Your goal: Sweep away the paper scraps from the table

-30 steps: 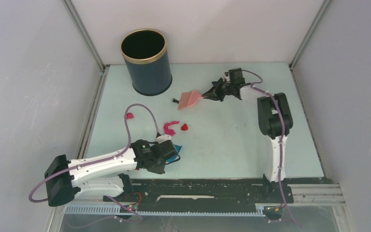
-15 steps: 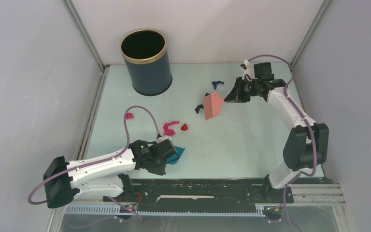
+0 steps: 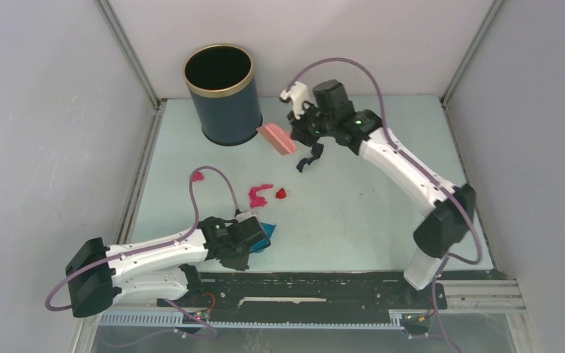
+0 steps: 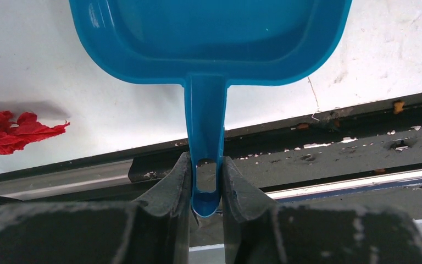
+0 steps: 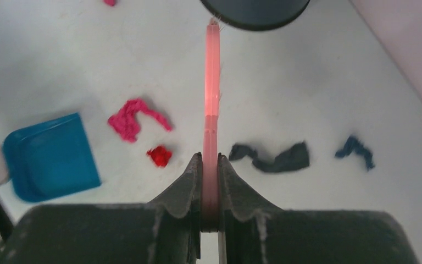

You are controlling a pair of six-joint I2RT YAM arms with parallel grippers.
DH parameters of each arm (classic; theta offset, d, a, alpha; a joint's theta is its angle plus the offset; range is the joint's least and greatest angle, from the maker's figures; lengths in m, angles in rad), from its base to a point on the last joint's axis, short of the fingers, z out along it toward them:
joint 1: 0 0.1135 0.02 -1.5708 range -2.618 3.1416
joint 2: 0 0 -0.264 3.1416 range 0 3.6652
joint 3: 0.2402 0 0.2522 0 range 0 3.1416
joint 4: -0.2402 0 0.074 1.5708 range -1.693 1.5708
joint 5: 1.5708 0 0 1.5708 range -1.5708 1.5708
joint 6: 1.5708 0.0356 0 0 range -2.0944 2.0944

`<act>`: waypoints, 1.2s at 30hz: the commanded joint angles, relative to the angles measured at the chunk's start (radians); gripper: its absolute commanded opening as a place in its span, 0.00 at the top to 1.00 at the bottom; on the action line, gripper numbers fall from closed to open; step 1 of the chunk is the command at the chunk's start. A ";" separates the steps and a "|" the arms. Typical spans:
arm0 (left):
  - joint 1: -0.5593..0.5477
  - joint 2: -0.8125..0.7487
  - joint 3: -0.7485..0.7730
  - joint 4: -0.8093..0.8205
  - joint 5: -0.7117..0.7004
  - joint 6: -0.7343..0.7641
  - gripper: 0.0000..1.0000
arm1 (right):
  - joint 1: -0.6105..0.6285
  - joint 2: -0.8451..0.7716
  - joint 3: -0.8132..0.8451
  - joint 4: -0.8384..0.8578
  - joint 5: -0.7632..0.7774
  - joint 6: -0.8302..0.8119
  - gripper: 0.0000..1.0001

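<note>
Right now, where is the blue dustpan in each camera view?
Top external: dustpan low, left of centre, partly under the left hand.
Left wrist: dustpan across the top, handle gripped.
Right wrist: dustpan lower left.
Landmark: red scrap near it in top and right wrist views.

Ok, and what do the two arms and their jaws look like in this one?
Both the left arm and the right arm have white links between bulky black joint housings. A purple cable loops along each, and a small green light glows near each wrist. The jaws are matte black and wedge-shaped, with scuffed, speckled surfaces.
</note>
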 commanded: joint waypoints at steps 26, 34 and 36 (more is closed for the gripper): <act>0.051 0.105 0.033 0.104 0.069 0.013 1.00 | 0.298 0.089 0.005 -0.328 -0.191 -0.283 1.00; 0.048 0.099 0.045 0.152 0.039 0.057 1.00 | 0.257 0.066 0.096 -0.381 -0.143 -0.213 1.00; 0.043 0.098 0.050 0.145 0.039 0.064 1.00 | 0.220 0.078 0.152 -0.385 -0.078 -0.185 1.00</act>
